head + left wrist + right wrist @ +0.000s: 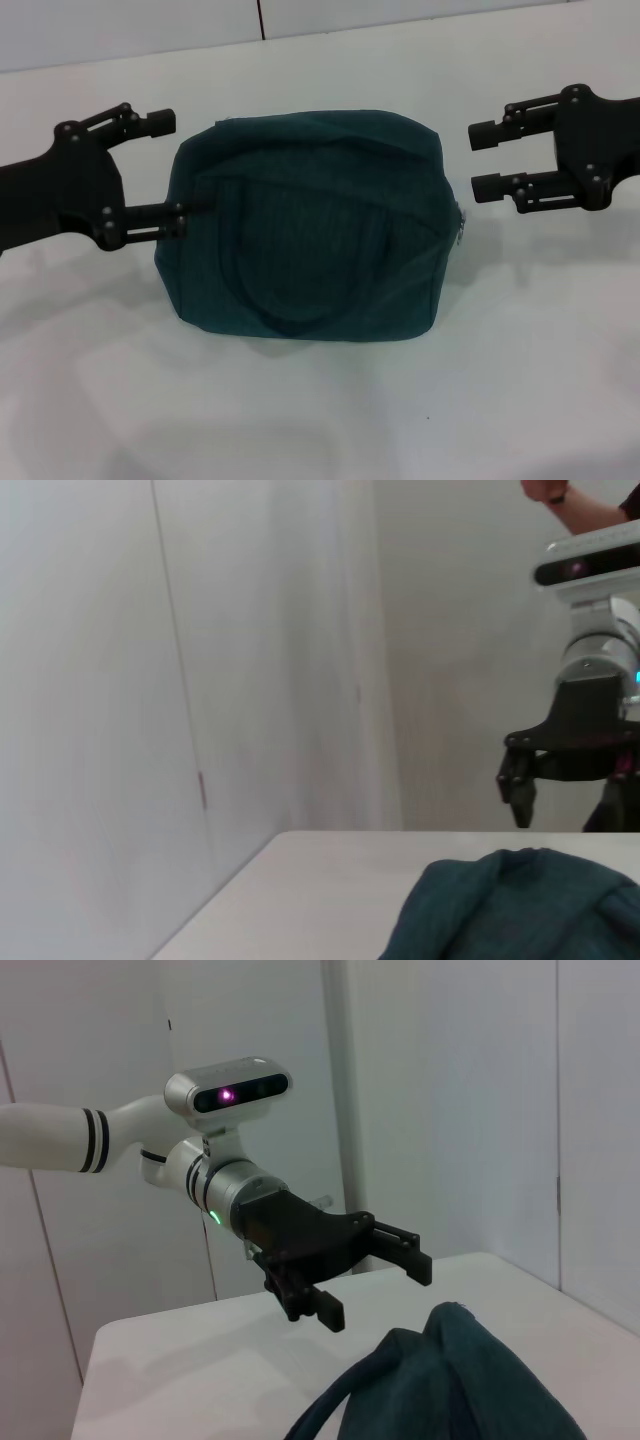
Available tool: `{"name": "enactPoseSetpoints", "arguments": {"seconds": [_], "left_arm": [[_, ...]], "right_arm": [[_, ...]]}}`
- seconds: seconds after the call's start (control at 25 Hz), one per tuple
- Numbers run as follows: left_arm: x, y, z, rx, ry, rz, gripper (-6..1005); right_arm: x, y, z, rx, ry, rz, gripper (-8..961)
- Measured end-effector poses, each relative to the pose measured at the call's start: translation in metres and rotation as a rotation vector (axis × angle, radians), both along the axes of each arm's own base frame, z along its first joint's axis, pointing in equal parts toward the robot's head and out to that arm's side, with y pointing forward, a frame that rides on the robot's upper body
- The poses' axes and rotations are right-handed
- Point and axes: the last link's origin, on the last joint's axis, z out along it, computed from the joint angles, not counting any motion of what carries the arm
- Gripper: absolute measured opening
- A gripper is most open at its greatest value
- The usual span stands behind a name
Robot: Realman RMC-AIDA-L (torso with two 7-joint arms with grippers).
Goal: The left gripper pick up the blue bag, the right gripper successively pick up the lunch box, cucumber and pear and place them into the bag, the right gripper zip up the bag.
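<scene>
Teal blue bag (305, 225), one, on table; two claws, left claw (170, 168) and right claw (484, 158), both spread.

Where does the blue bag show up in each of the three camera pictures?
Head view: the blue bag lies mid-table between the two open claws.
Left wrist view: its top shows, with the right gripper behind.
Right wrist view: its top and handle, with the left gripper behind.
Shared landmark: the white table.

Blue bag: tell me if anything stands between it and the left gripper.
Nothing visible does. The left gripper sits open right at the blue bag's side, one of its fingers already over the fabric.
</scene>
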Motion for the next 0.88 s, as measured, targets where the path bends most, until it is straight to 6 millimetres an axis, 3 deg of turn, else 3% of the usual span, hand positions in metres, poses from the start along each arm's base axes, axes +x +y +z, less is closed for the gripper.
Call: {"name": "enactPoseSetpoints", "arguments": {"seconds": [0.88], "left_arm": [[-0.0022,0.0009,-0.002,0.009,0.026,0.009,888]], "right_arm": [[0.0032,0.0013,0.0096,0.025,0.008,-0.036,559]]}}
